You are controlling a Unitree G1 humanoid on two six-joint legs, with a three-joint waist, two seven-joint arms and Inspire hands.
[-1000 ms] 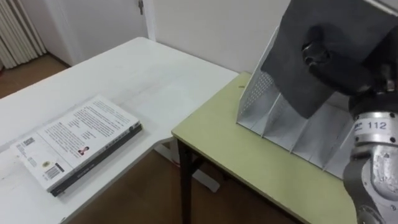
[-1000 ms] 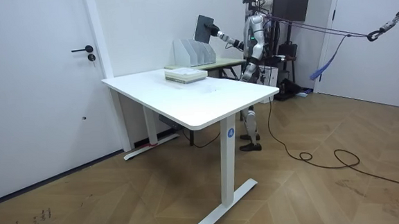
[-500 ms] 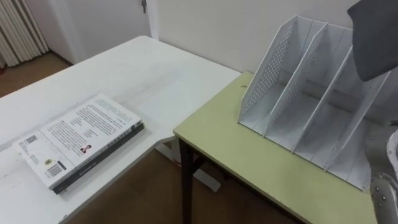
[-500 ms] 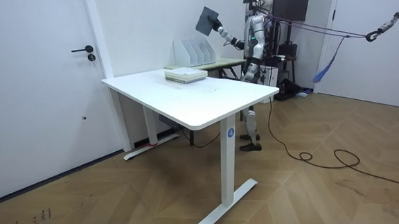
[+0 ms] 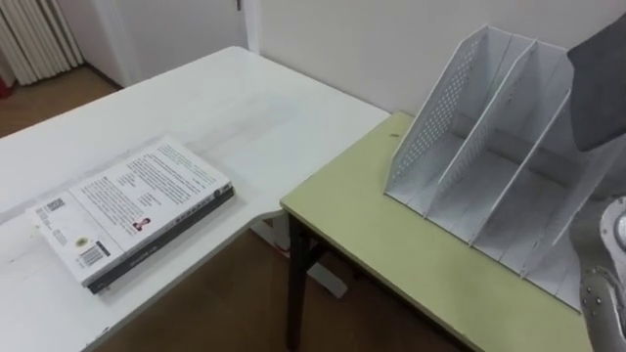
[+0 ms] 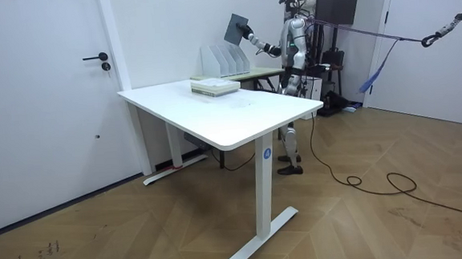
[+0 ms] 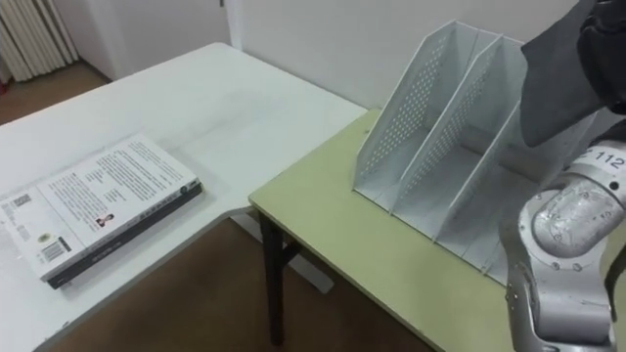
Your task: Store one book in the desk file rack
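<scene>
Dark grey book held up over the file rack

A stack of books (image 5: 132, 210) lies at eight o'clock on the white tabletop (image 5: 245, 98). The white file rack (image 5: 435, 127) stands at three o'clock on the green tabletop (image 5: 372, 244). At two o'clock the right robot hand (image 7: 604, 54) grips the dark grey book (image 7: 553, 83), which is tilted above the rack and extends towards the hand's nine o'clock.
</scene>
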